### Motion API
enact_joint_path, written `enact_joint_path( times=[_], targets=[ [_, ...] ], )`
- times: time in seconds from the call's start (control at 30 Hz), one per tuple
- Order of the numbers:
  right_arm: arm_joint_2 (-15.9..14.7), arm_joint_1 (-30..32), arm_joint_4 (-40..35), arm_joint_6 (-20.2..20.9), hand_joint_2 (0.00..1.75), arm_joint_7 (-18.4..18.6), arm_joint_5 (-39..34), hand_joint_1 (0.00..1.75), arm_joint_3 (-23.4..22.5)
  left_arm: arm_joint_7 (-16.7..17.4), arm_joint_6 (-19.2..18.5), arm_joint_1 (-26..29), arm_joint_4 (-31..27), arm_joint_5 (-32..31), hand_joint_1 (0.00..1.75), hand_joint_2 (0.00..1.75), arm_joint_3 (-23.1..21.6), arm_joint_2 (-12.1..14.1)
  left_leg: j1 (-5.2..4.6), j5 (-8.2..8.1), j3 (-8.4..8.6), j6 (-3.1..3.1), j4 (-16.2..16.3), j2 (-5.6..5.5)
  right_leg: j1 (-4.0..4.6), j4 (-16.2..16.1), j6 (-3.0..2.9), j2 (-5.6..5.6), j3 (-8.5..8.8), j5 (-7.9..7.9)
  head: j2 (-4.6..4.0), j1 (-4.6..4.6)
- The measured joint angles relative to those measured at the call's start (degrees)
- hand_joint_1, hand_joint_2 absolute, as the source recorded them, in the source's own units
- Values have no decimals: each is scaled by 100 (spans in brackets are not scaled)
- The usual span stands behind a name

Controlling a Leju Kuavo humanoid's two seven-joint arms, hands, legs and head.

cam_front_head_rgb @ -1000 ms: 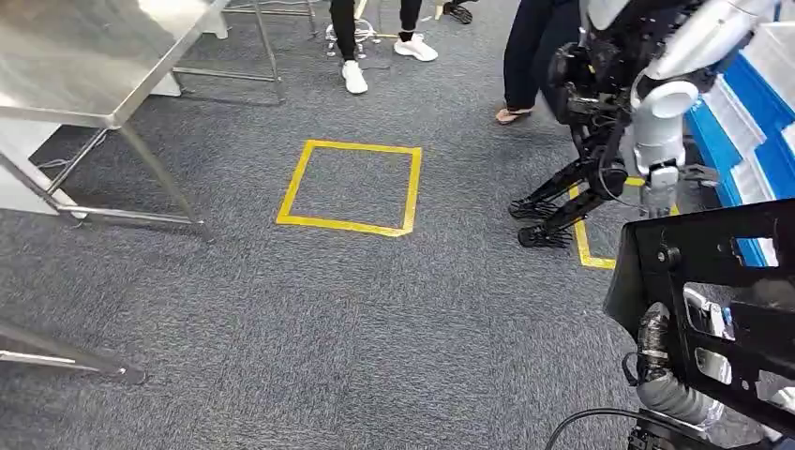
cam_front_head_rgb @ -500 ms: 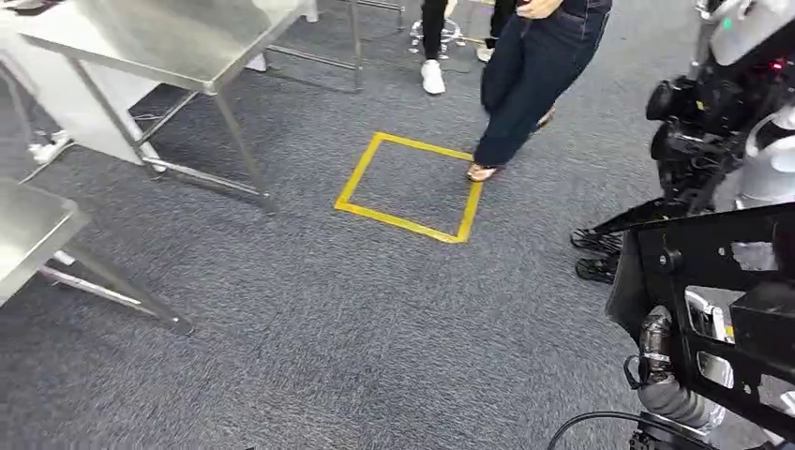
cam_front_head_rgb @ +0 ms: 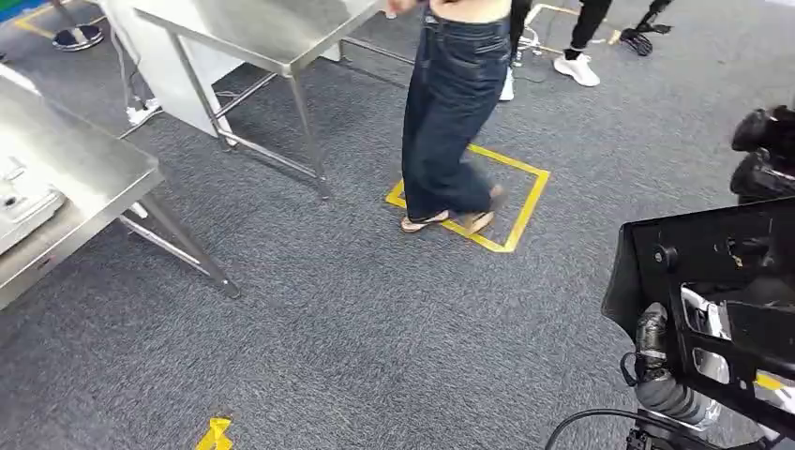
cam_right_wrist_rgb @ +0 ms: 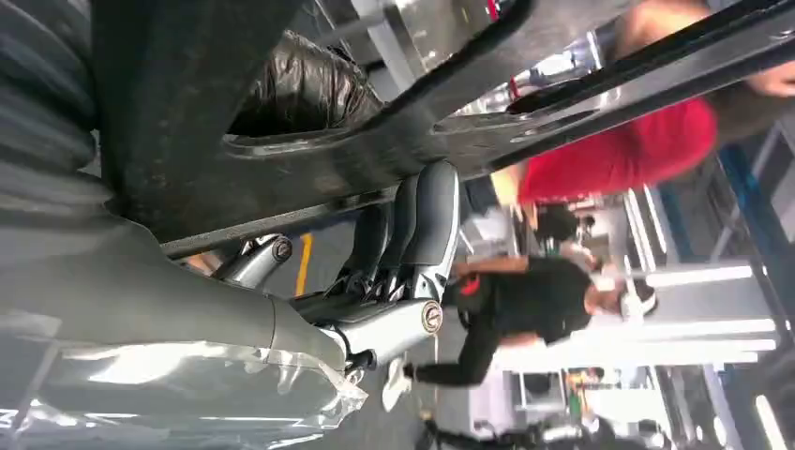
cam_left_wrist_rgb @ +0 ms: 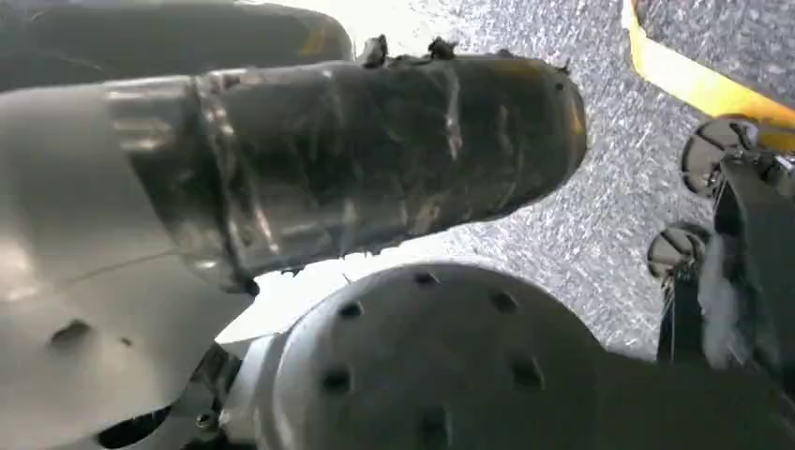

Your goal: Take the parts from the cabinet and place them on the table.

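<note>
My right hand (cam_right_wrist_rgb: 412,253) grips a black metal part (cam_front_head_rgb: 712,272), a flat plate with cut-out windows, at the lower right of the head view. In the right wrist view its dark fingers (cam_right_wrist_rgb: 433,220) curl over the edge of the black part (cam_right_wrist_rgb: 309,150). Two steel tables stand on the left, one near (cam_front_head_rgb: 84,178) and one further back (cam_front_head_rgb: 253,33). In the left wrist view my left hand (cam_left_wrist_rgb: 375,159) hangs over the carpet, showing a dark taped thumb. How its fingers lie is hidden.
A person in jeans (cam_front_head_rgb: 450,112) stands on the yellow taped square (cam_front_head_rgb: 520,211), between me and the far table. Another dark robot (cam_front_head_rgb: 764,150) is at the right edge. More feet (cam_front_head_rgb: 579,67) show at the back. Grey carpet lies ahead, with a yellow tape mark (cam_front_head_rgb: 216,433).
The camera has turned, so the floor square slid right and the near steel table came in at the left. The person walked onto the square. The black part stays in my right hand.
</note>
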Motion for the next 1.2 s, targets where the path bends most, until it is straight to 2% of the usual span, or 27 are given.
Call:
enact_joint_path(
  times=[0.03, 0.13, 0.17, 0.2, 0.23, 0.3, 0.33, 0.37, 0.4, 0.43, 0.47, 0.5, 0.53, 0.6, 0.63, 0.67, 0.7, 0.73, 0.8, 0.83, 0.87, 0.93, 0.97, 1.0, 1.03, 1.07, 1.2],
  targets=[
    [-4, -11, 0, 0, 175, 0, 0, 175, -5, 0, 0, -12, 0, 0, 0, 0, 2, 0, 6, 51, -33, 83, 10, -143, 2, 16, 26, -49, -5, -6, 0, 22],
    [-2, -13, -6, 0, 175, 0, 4, 175, 2, 4, 2, 1, 0, 0, 0, 0, 2, 0, 17, 89, -75, 177, -6, -369, 0, 10, 101, -262, 28, -24, 0, 22],
    [-4, -24, -7, 2, 175, 0, 4, 175, -2, 4, 2, 7, 0, 0, 0, 0, 2, 0, 55, 119, -61, 212, -26, -428, -17, 61, 152, -70, -9, -94, 0, 37],
    [-2, -23, -7, 0, 175, 0, 6, 175, 0, 2, 2, 4, 0, 0, 0, 0, 2, -2, 70, 139, -77, 240, -25, -487, -33, 290, 183, 312, -96, -270, 0, 50],
    [-7, -18, -7, 0, 175, -4, 6, 175, -5, 2, 13, -7, 0, 0, 0, 0, 2, -37, 70, 157, -101, 267, -25, -555, -56, 787, 203, 530, -311, -540, 0, 63],
    [-9, 8, 0, 2, 175, -2, 4, 175, -5, 4, 11, -17, 0, 0, 0, 0, 2, -66, 60, 190, -155, 283, -17, -724, -79, 1770, 222, 627, -772, -928, 0, 63],
    [-9, 14, 7, 0, 175, -2, 4, 175, 0, 4, 11, -17, 0, 0, 0, 0, 2, -83, 57, 202, -172, 277, -10, -815, -83, 1988, 222, 629, -894, -944, 0, 59],
    [-9, 14, 11, 0, 175, -2, 4, 175, -2, 4, 11, -12, 0, 0, 0, 0, 2, -87, 56, 211, -177, 270, -6, -903, -82, 1904, 207, 632, -867, -827, 0, 61],
    [-9, 13, 11, 0, 175, -2, 4, 175, -2, 4, 11, -6, 0, 0, 0, 0, 2, -87, 56, 221, -180, 258, -1, -992, -82, 1557, 182, 649, -713, -594, 0, 63],
    [-9, 8, 11, 0, 175, -2, 4, 175, -5, 4, 11, -3, 0, 0, 0, 0, 2, -87, 57, 231, -178, 243, 5, -1088, -82, 1010, 149, 717, -456, -297, 0, 61],
    [-9, 3, 11, 0, 175, -2, 4, 175, -5, 4, 9, -6, 0, 0, 0, 0, 2, -87, 63, 242, -179, 226, 7, -1171, -83, 502, 112, 854, -216, -66, 0, 63],
    [-9, -2, 11, 2, 175, -2, 4, 175, -5, 4, 4, -13, 0, 0, 0, 0, 0, -87, 47, 259, -207, 192, 15, -1235, -78, 183, 78, 1118, -82, -29, 0, 63],
    [-9, -8, 4, 0, 175, -4, 6, 175, -5, 4, 0, -27, 0, 0, 0, 0, -2, -87, 42, 267, -256, 166, 41, -1318, -104, 29, 81, 1090, -44, -52, 0, 59],
    [-9, -11, 7, 0, 175, 0, 6, 175, -5, 4, -2, 1, 0, -2, 0, 0, 0, -87, 85, 316, -304, 83, 9, -1433, -65, 69, 61, 977, -64, -43, 0, 61],
    [-9, -15, 7, 0, 175, -2, 6, 175, -2, 4, -2, 32, 0, -2, 0, 0, 0, -87, 91, 345, -322, 32, -11, -1521, -65, 32, 15, 893, -37, -12, 0, 54],
    [-4, -30, 6, 2, 175, -2, 4, 175, -2, 9, 0, 45, 2, -2, 0, 0, 0, -87, 84, 293, -330, 37, 50, -1336, -103, -40, -34, 797, -8, 45, 0, 46],
    [-4, -16, 4, 2, 175, 0, 2, 175, 0, 11, 9, 42, 4, -2, 0, 0, 0, -87, 47, 110, -421, 25, 240, -988, -89, -65, -60, 731, -3, 63, 0, 42],
    [-4, -11, -2, 2, 175, -2, 2, 175, -2, 4, 11, 36, 4, -2, 0, 0, 0, -85, 53, -148, -593, 6, 623, -799, -84, -69, -88, 656, -10, 74, 0, 19],
    [-4, 3, -2, 2, 175, -2, 0, 175, 0, 7, -7, 24, 4, -2, 0, 0, 0, -26, 60, -589, -981, -25, 1546, -650, -71, -69, -90, 492, -22, 75, 0, 20],
    [-4, 6, 0, 2, 175, -2, 2, 175, 0, 13, -11, 25, 4, -2, 0, 0, 0, 4, 64, -682, -1101, -42, 1874, -631, -71, -68, -90, 395, -27, 74, 0, 17],
    [-4, 7, 2, 2, 175, -2, 0, 175, 0, 13, -15, 25, 4, -2, 0, 0, 0, 24, 71, -623, -1063, -52, 1869, -619, -72, -67, -89, 309, -26, 74, 0, 17],
    [-4, 7, 2, 2, 175, 0, 0, 175, 0, 13, -22, 34, 4, -11, 0, 0, 0, 33, 76, -232, -606, -57, 1115, -547, -73, -64, -73, 160, -13, 63, 0, 17],
    [-2, 6, 2, 2, 175, 0, 0, 175, 0, 13, -22, 32, 4, -17, 0, 0, 0, 33, 72, -30, -291, -46, 587, -427, -73, -57, -54, 97, 1, 51, 0, 15],
    [-2, 6, 0, 2, 175, 0, 2, 175, 0, 13, -22, 19, 4, -28, 0, 0, -2, 33, 48, 59, -10, -14, 132, -93, -53, -42, -26, 33, 14, 32, 0, 13],
    [-4, 12, -2, 2, 175, 0, 2, 175, -7, 13, -22, -10, 4, -31, 0, 0, -2, 33, 1, 5, 31, 13, -45, -62, -16, 25, 25, -25, -5, -4, 0, 4],
    [-7, 10, -2, 2, 175, 2, 0, 175, -13, 11, -26, -23, 4, -33, 0, 0, -2, 33, 8, 25, -2, 59, 11, -111, -15, 6, 49, -59, -10, 9, 0, 28],
    [-7, 10, -2, 2, 175, 2, 0, 175, -13, 11, -26, -23, 4, -33, 0, 0, -2, 33, 8, 26, -4, 60, 10, -114, -15, 5, 51, -63, -9, 10, 0, 28]
  ],
)
